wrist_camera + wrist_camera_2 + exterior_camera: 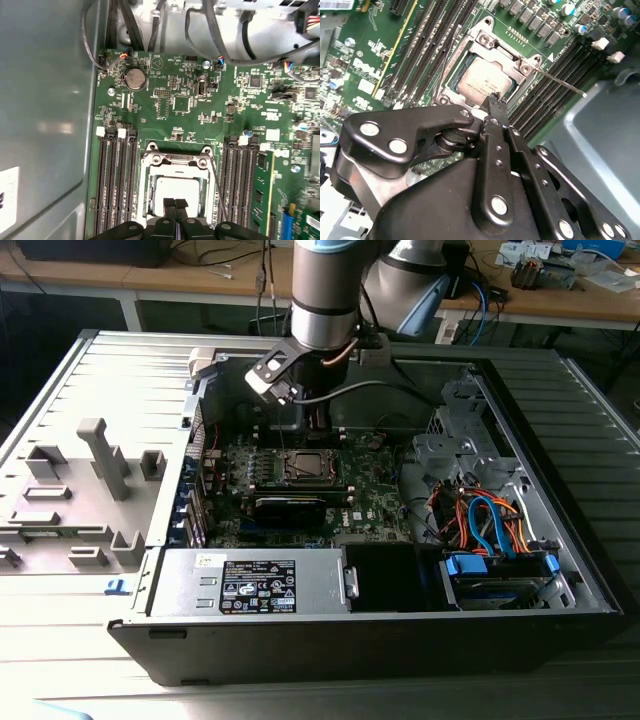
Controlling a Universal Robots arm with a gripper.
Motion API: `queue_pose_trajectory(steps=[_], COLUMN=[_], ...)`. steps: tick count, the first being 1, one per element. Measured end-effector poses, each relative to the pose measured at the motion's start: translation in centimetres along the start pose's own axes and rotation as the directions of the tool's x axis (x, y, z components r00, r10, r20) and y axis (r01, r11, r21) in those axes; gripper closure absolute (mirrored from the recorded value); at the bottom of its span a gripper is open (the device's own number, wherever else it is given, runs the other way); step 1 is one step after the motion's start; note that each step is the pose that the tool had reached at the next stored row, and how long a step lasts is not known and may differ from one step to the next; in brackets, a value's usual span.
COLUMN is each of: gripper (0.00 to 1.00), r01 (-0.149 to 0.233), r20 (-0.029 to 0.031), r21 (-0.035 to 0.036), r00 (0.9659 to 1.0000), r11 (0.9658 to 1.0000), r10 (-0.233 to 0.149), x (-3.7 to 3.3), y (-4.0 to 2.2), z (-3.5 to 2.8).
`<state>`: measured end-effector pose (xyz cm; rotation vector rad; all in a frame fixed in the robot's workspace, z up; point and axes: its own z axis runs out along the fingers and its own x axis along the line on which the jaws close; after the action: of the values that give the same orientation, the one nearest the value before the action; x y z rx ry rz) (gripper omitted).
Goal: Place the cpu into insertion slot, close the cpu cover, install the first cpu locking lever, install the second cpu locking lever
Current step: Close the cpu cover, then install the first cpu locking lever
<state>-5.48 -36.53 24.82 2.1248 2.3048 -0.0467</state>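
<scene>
gripper (175, 205): fingers pressed together, nothing seen between them; tips point down at the socket
gripper position: tips hang over the cpu's (177, 186) edge in both wrist views; contact with it can't be told
arm (325, 290): comes down into the open case (560, 440), wrist over the middle of the motherboard (165, 100)
cpu: seated in the insertion slot (287, 466), lying flat, silvery metal top up
cpu axis: square, no long axis; its sides run parallel to the memory slots (117, 185) on both flanks
cpu cover (175, 161): frame lies down over the chip, metal top shows through the window
locking lever (562, 83): thin rod juts away from one socket corner, slanting across the memory slots on that side, not tucked along the frame
other lever: can't make out
insertion slot place: mid-board, nearer the board edge away from the power supply box (250, 585)
power supply box: along the case's front edge in the exterior view, well apart from the socket
</scene>
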Motion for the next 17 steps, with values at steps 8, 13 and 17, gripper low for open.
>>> queue_pose_trajectory(steps=[8,13,17], gripper=[0.89,0.89,0.89], r01=[0.0,0.0,0.005], r20=[-0.0032,-0.0047,-0.0047], r21=[0.0001,0.0,-0.0001], r00=[1.0,1.0,1.0], r11=[1.0,1.0,1.0], r10=[0.0,0.0,-0.005], x=[-0.03,-0.03,-0.03], y=[0.02,0.02,0.02], z=[-0.98,-0.98,-0.98])
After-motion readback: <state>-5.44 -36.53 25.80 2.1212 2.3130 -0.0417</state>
